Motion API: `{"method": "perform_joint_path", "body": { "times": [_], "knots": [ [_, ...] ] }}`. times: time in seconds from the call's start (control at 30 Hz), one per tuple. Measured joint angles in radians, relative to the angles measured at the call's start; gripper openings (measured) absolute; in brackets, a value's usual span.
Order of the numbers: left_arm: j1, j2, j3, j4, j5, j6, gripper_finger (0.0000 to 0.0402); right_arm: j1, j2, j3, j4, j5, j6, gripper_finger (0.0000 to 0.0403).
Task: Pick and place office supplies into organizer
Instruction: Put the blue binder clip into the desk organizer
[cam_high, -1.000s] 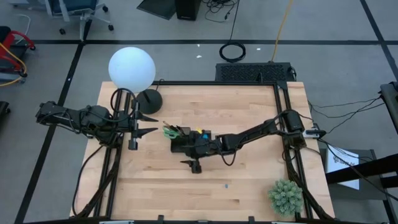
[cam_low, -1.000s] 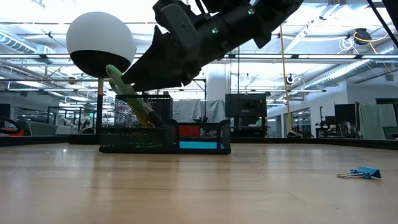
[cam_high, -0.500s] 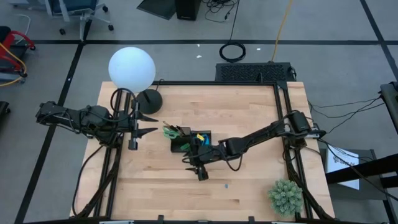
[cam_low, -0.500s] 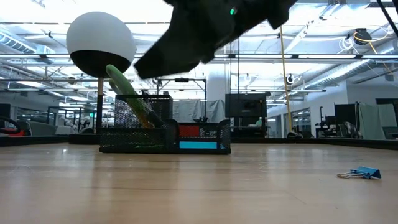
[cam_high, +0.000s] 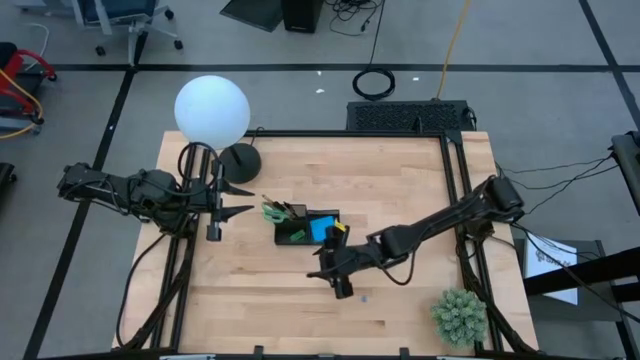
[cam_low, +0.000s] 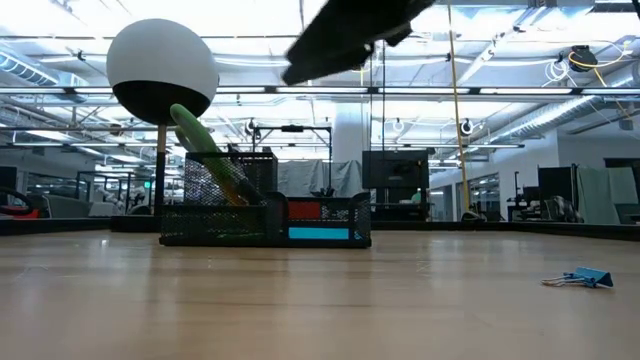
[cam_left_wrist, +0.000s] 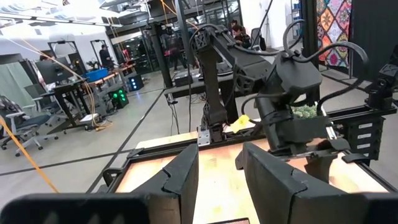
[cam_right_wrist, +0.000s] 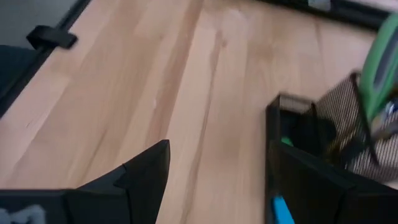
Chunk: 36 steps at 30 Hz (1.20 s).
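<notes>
The black mesh organizer (cam_high: 300, 229) stands mid-table. Green-handled scissors (cam_high: 272, 210) stick up slanting out of its taller compartment (cam_low: 232, 178), leaning on the rim. A blue sticky-note pad (cam_high: 320, 229) lies in its lower compartment (cam_low: 322, 221). My right gripper (cam_high: 336, 279) hangs open and empty above the bare wood, on the near right side of the organizer (cam_right_wrist: 311, 127). My left gripper (cam_high: 240, 200) waits open and empty, held level at the table's left, pointing toward the organizer.
A small blue binder clip (cam_high: 365, 297) lies on the wood close to my right gripper, also seen in the low view (cam_low: 578, 278). A lamp with a white globe (cam_high: 212, 108) and round black base (cam_high: 240, 158) stands at the far left. A potted plant (cam_high: 460, 315) sits at the near right corner.
My right gripper has drawn back from over the organizer toward the table's near edge and slightly right, rising as it goes; it stays open and empty. The organizer and what is in it have kept still.
</notes>
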Motion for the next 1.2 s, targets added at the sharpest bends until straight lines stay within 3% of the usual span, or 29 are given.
{"method": "perform_joint_path", "body": {
  "times": [0.77, 1.03, 1.2],
  "knots": [
    [0.0, 0.0, 0.0, 0.004, 0.0, 0.008, 0.0131, 0.148, -0.007, 0.083, -0.36, -0.004, 0.252, 0.0263],
    [0.0, 0.0, 0.0, 0.006, 0.0, -0.002, 0.0131, 0.18, -0.007, 0.082, -0.535, -0.11, 0.429, 0.0263],
    [0.0, 0.0, 0.0, 0.007, 0.0, -0.001, 0.0131, 0.191, 0.014, 0.082, -0.555, -0.187, 0.472, 0.0263]
  ]
}}
